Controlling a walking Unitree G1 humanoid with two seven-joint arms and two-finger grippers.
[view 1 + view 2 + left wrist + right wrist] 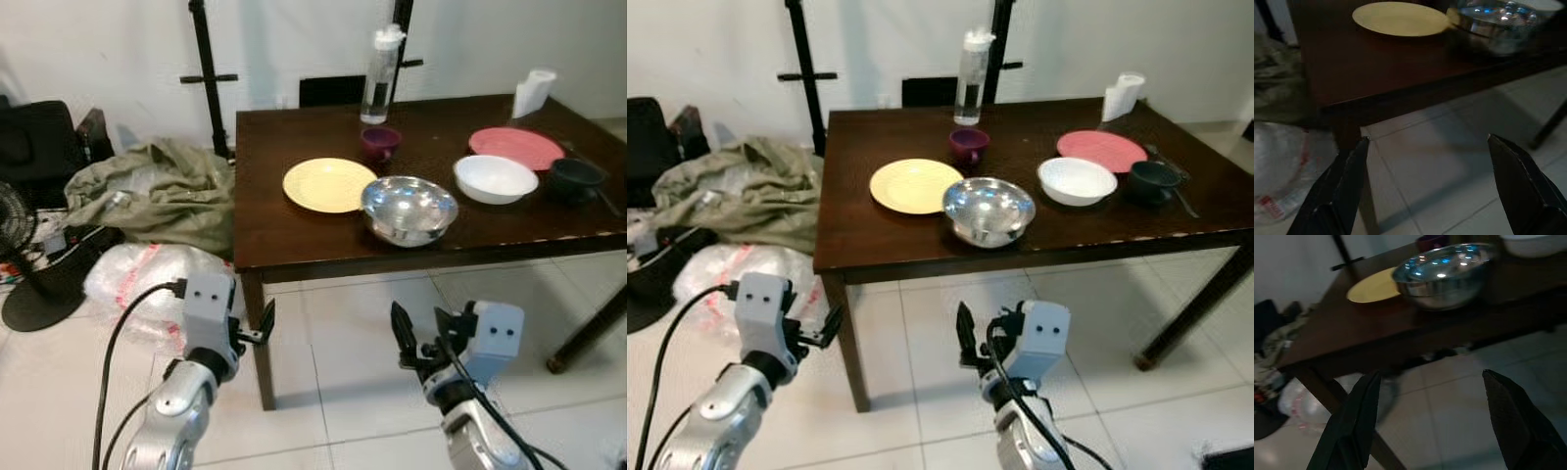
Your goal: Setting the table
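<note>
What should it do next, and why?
Probably step closer to the table. Both the left gripper and right gripper hang open and empty below the tabletop, short of the steel bowl and yellow plate.

Dishes spread across the dark wooden table.
Yellow plate beside steel bowl; white bowl before pink plate.
</note>
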